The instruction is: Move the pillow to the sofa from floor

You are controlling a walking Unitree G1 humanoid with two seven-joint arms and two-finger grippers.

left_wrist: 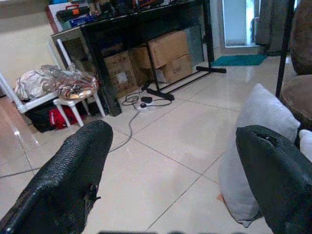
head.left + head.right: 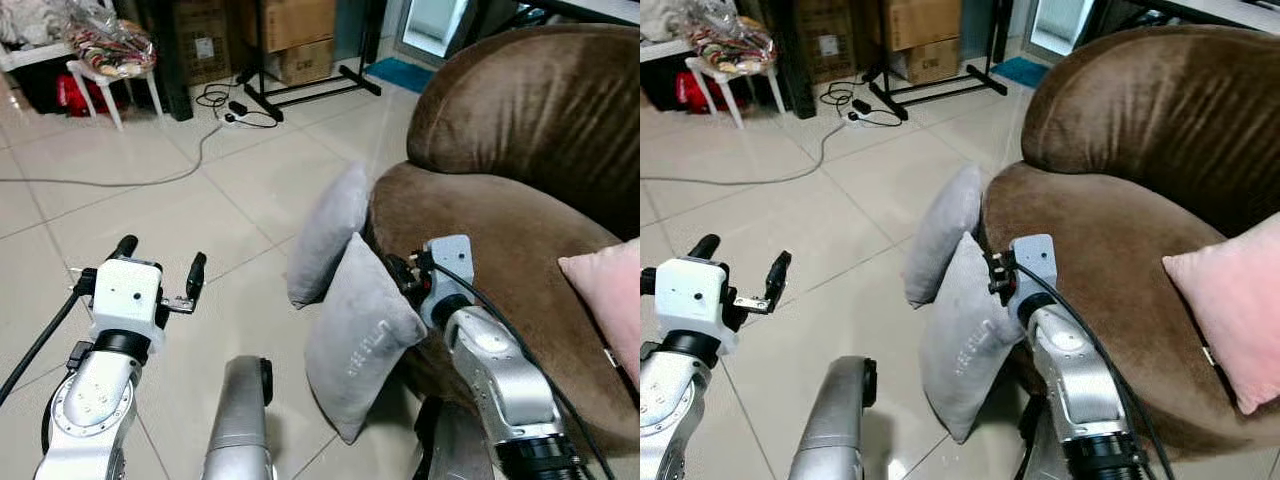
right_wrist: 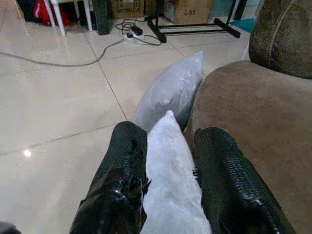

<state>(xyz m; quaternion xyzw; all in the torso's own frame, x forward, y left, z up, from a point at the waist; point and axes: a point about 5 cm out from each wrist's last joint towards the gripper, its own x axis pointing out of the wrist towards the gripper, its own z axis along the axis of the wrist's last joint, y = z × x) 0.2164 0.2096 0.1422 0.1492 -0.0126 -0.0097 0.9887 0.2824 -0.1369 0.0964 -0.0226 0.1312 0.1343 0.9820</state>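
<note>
My right gripper (image 3: 168, 183) pinches the nearer grey pillow (image 2: 362, 335) at its top edge, against the sofa (image 2: 500, 220) front; my left gripper (image 2: 160, 265) hangs spread above the floor (image 2: 130, 215).

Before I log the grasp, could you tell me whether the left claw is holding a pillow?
No, the left claw stands open over bare floor tile, apart from both grey pillows.

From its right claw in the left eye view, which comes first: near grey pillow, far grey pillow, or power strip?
1. Near grey pillow, between the right gripper jaws.
2. Far grey pillow, just beyond, against the sofa.
3. Power strip, far across the floor.
</note>
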